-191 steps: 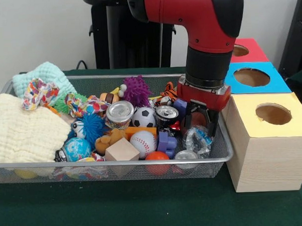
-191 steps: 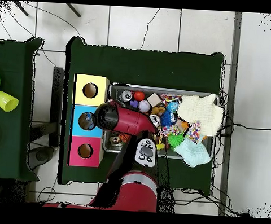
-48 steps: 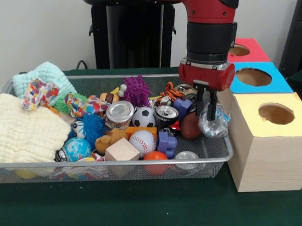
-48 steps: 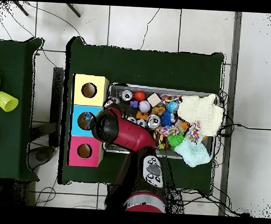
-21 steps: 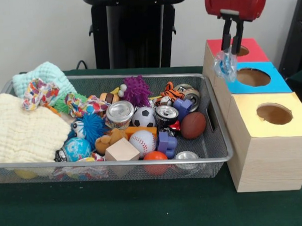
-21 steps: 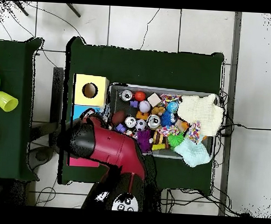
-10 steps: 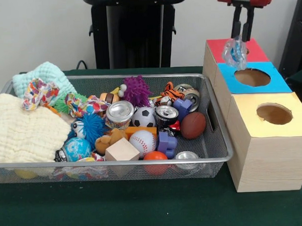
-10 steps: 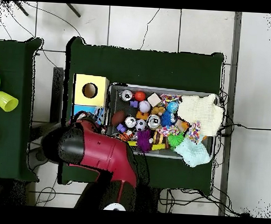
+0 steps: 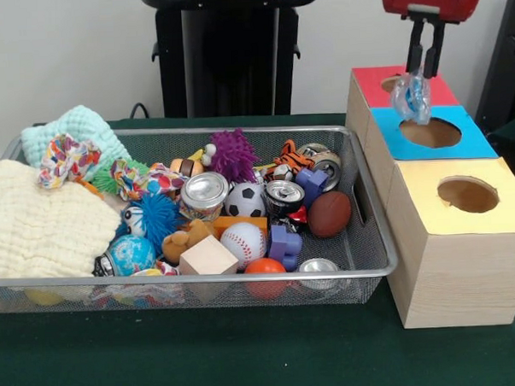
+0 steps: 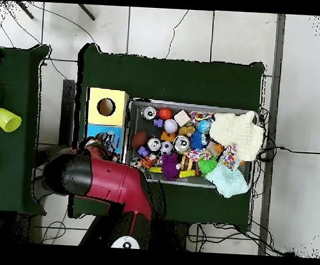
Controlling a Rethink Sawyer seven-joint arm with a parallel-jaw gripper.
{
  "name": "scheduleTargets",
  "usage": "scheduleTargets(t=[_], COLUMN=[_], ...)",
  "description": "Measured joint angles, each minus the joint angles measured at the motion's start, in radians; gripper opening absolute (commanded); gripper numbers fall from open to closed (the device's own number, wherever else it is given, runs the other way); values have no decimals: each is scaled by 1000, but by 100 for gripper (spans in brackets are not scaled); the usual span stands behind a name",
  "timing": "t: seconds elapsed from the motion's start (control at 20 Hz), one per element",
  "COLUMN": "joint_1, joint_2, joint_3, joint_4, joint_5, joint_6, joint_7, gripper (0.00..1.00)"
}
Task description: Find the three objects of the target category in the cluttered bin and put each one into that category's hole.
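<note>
Moved since the frame half a second back: gripper [image 9: 424, 62] and its load, carried further from the wire bin [image 9: 375, 239] toward the boxes. Fingers [image 9: 416, 53]: narrow, pinching a crumpled clear plastic piece [image 9: 412, 96]. Position: hanging at the seam between red box [image 9: 441, 91] and blue box [image 9: 391, 123], near the blue hole [image 9: 432, 132]. Long axis: vertical, dangling straight below the fingers. Hole lies below, slightly aside.
</note>
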Motion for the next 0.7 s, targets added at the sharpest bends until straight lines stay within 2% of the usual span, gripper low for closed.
scheduleTargets(t=[0.35, 0.7], joint_1=[-60, -72], joint_2=[31, 41], joint_3=[19, 21], joint_4=[6, 8], joint_5=[0, 0], joint_6=[-46, -99], joint_7=[0, 0], gripper=[0, 0])
